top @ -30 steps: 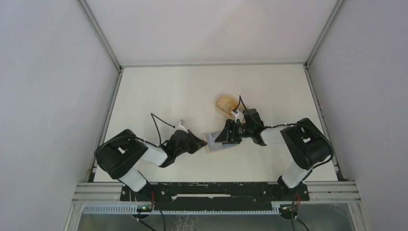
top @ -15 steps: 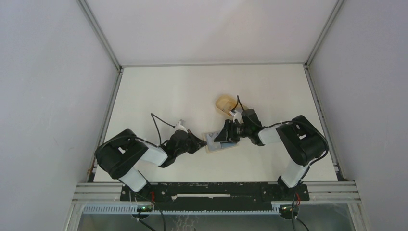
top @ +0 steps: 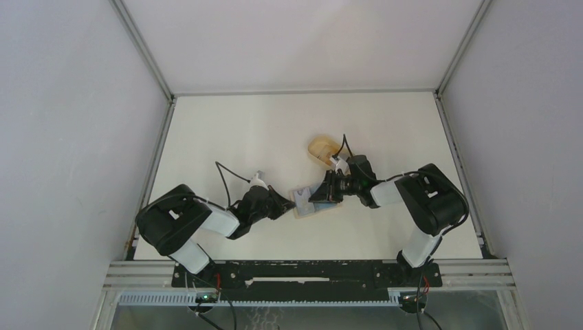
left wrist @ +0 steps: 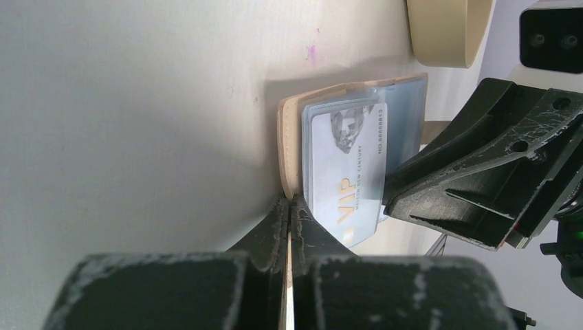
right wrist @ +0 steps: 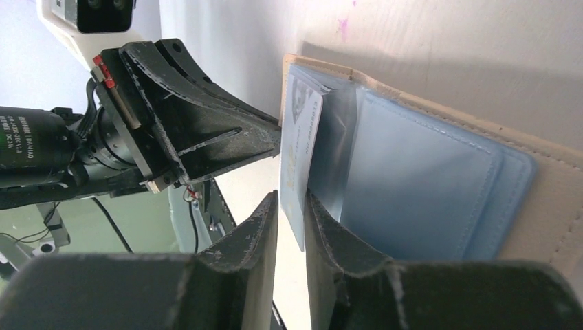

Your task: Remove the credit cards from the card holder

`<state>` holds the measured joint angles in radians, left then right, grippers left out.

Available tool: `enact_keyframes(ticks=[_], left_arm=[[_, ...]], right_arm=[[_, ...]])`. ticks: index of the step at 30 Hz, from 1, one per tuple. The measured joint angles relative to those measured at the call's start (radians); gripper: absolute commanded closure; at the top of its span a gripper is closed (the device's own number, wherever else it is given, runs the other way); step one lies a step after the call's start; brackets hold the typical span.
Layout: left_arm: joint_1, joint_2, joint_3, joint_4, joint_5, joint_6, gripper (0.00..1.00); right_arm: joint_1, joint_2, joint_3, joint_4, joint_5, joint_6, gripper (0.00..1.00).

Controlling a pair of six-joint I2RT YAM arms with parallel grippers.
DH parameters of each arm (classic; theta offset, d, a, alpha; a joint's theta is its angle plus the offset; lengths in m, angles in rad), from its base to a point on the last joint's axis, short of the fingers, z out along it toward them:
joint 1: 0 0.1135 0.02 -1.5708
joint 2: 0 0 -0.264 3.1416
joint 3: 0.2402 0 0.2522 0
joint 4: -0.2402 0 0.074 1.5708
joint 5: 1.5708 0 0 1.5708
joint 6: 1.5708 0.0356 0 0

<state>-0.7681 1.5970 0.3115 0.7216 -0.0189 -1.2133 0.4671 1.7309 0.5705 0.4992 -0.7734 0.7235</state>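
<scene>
Lying open on the table (top: 227, 137), the holder (top: 313, 208) sits just 6 o'clock of the tray (top: 322, 148), between the two grippers. The left gripper (top: 287, 205), at the holder's 9 o'clock, is closed tight with the holder's tan edge between its fingers. The right gripper (top: 317, 196), at the holder's 3 o'clock, is narrowed onto a pale VIP card (left wrist: 347, 172), its fingers still apart around the edge. The card juts from a clear blue pocket, partly inside the holder.
</scene>
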Motion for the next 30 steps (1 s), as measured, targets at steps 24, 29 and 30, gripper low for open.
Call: enact_keyframes(ticks=[24,29,30], left_arm=[[0.000,0.000,0.000,0.000,0.000,0.000,1.00],[0.000,0.000,0.000,0.000,0.001,0.000,1.00],[0.000,0.000,0.000,0.000,0.002,0.000,1.00]], right_arm=[[0.054,0.071,-0.001,0.136,-0.039,0.091,0.53],[0.047,0.068,-0.001,0.125,-0.049,0.089,0.54],[0.044,0.065,-0.001,0.120,-0.051,0.087,0.55]])
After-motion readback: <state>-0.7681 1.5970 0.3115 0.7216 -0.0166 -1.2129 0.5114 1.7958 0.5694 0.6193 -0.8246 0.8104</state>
